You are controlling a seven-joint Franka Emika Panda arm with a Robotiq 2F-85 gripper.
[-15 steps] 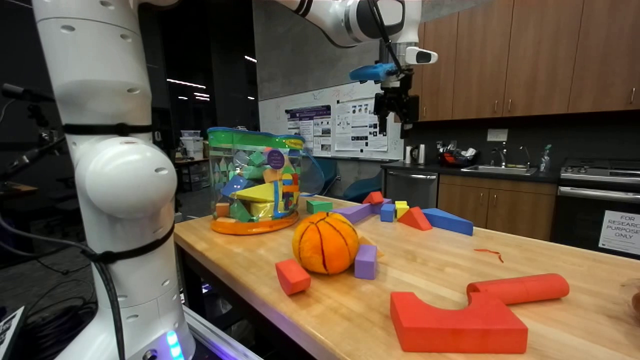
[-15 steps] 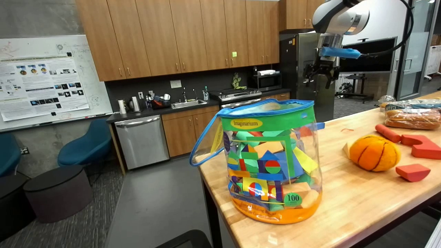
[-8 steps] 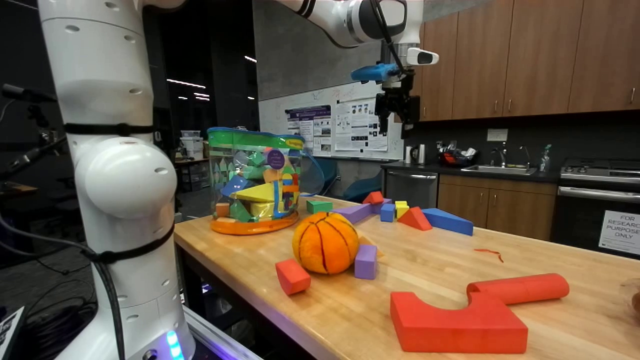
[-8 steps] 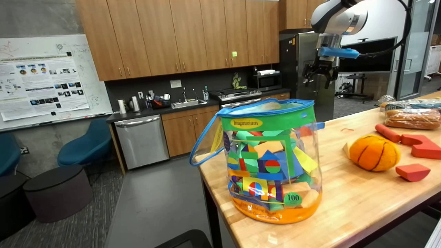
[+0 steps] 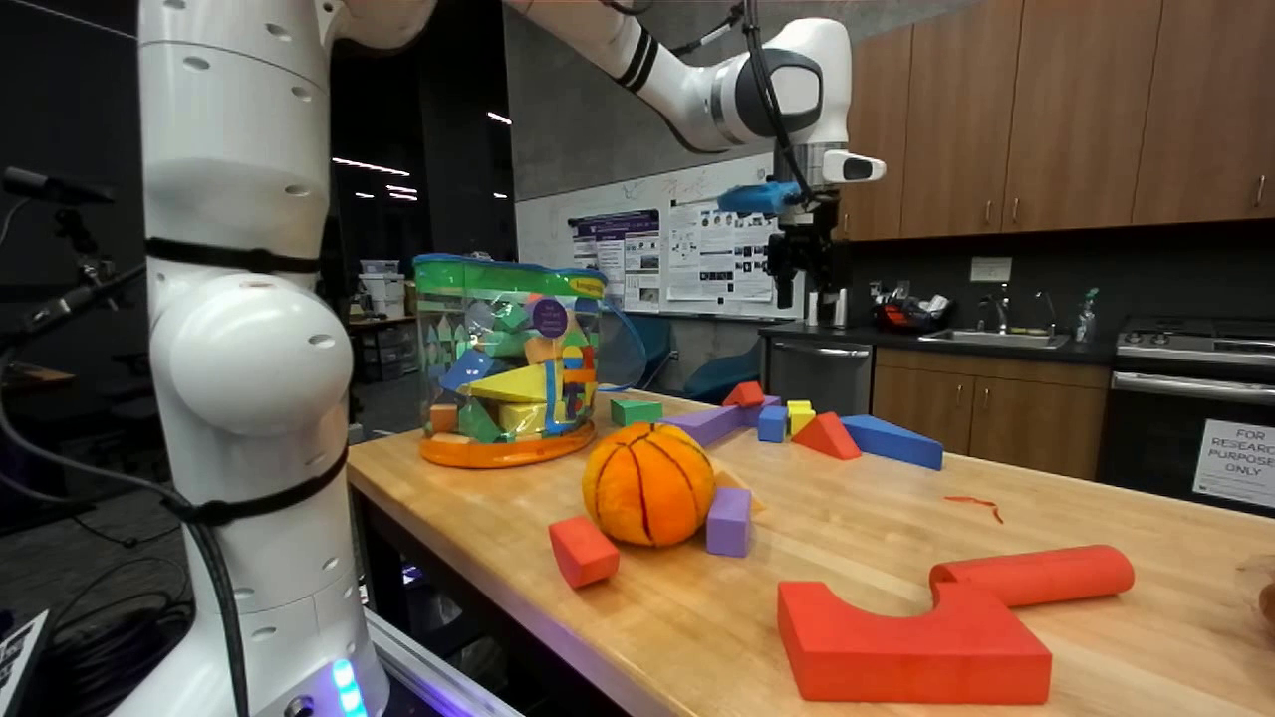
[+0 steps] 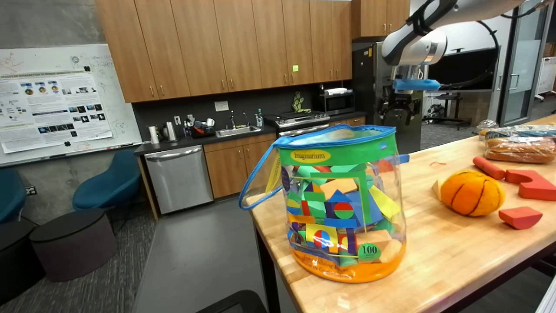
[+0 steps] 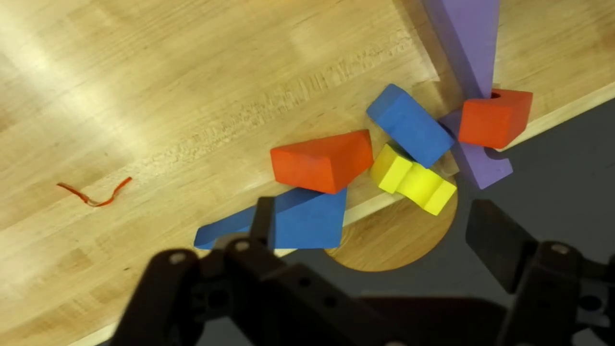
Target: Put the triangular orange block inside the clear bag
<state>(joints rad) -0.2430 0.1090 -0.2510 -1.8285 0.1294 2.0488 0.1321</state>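
Observation:
The triangular orange block is a red-orange wedge lying on the far part of the table in an exterior view. In the wrist view the triangular orange block lies against a blue wedge, just above the jaws. The clear bag, with green and blue trim, stands upright at the table's end, full of blocks; it also shows in an exterior view. Its top appears open. My gripper hangs well above the table, over the far blocks. In the wrist view the gripper is wide open with nothing between its fingers.
A blue wedge, blue block, yellow block, purple blocks and a notched red block crowd the table's far edge. An orange ball, purple block and large red block are nearer.
The arm has come down: the gripper is lower in both exterior views, mostly within the last half second, with a small sideways shift. The blocks and the bag have not moved.

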